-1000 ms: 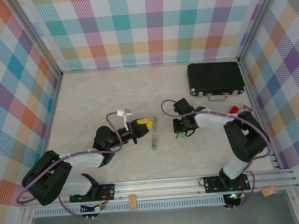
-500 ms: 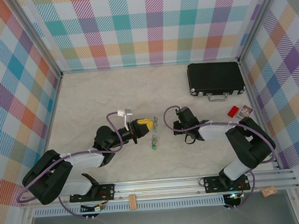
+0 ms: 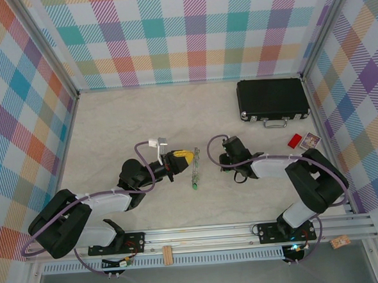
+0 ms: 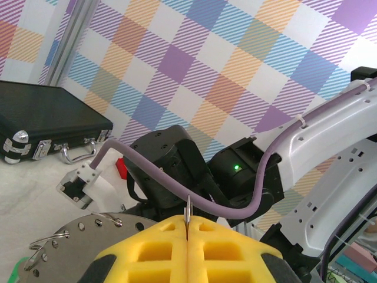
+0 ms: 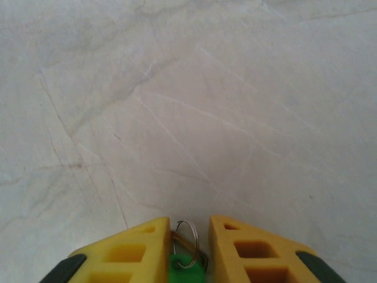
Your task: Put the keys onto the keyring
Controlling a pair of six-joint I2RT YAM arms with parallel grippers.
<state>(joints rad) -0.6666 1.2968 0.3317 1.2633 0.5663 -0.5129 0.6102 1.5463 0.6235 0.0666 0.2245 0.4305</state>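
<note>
At the near edge of the tabletop [image 3: 123, 120] the two arms reach inward from their bases. The left gripper [image 3: 181, 158] is held high, left of the middle, pointing right, and its yellow jaws are pressed together on the keyring [image 3: 194, 167]. From above, the keyring stands on edge as a thin grey line just past the jaw tips, running roughly near to far, with its far end in the grip. At its near end hangs a green-tagged key [image 3: 194, 187]; whether it touches the tabletop I cannot tell. In the left wrist view a thin sliver of metal rises from the seam between the closed pads [image 4: 159, 247]. Left of them the ring's flat grey face shows, pierced with small holes, with a small wire loop [image 4: 40, 246] at its rim.

Just to the right, a little apart from the keyring, the right gripper [image 5: 188, 227] points down at the tabletop. Its jaws stand apart, and a second key [image 5: 186, 266] sits in the gap between them, a green tag with a small wire ring on it. A dark slit shows between the tag and the right-hand pad [image 5: 247, 250]; whether the other pad touches the tag I cannot tell.

Farther back on the right, near the side wall, a small red object [image 3: 295, 141] and a small card [image 3: 311, 138] lie side by side. Beyond them, toward the far right corner, a black case [image 3: 273, 99] lies flat with its handle facing the arms. Checked walls [image 3: 189, 32] close the space behind.
</note>
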